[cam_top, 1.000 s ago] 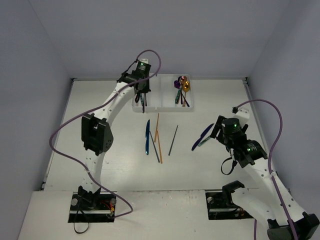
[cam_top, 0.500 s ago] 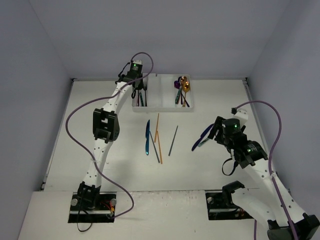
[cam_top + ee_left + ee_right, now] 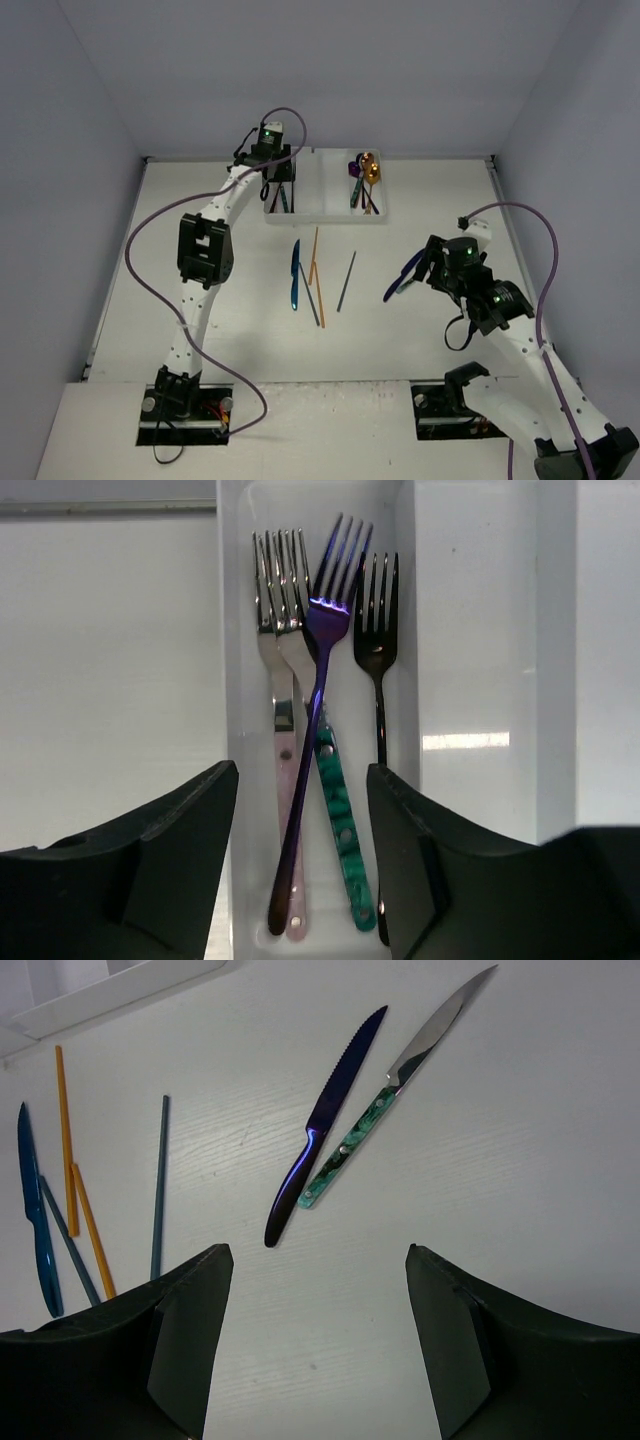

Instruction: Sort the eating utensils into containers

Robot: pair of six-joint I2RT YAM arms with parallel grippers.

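- The left gripper (image 3: 300, 780) hangs over the white tray (image 3: 325, 218) at the table's 12 o'clock edge. Its jaws stand partly apart and hold nothing.
- The purple fork (image 3: 318, 680) lies below it in the leftmost compartment. It slants across the pink-handled fork (image 3: 287, 780) and the teal-handled fork (image 3: 335, 810), and the black fork (image 3: 378, 630) lies at their 3 o'clock.
- If this arm lifts away at a tilt, a finger could clip the compartment wall or a handle. That could drag a fork out or shove the tray.
- The forks lie crossed rather than flat, so another one dropped on top could ride up and hang over the wall.
- The right gripper (image 3: 318, 1260) hovers with its jaws wide and empty above the purple knife (image 3: 325, 1125) and the teal-handled knife (image 3: 390, 1100). These lie at 3 o'clock from the table's middle, close alongside each other; whether they touch cannot be told.
- Closing there could pinch both knives or push one aside. Both lie flat and thin, so the fingers may also skid over them.
- At the middle, the blue knife (image 3: 35, 1200) and the orange chopsticks (image 3: 65, 1130) overlap a grey chopstick (image 3: 70, 1250), so lifting one could flick another.
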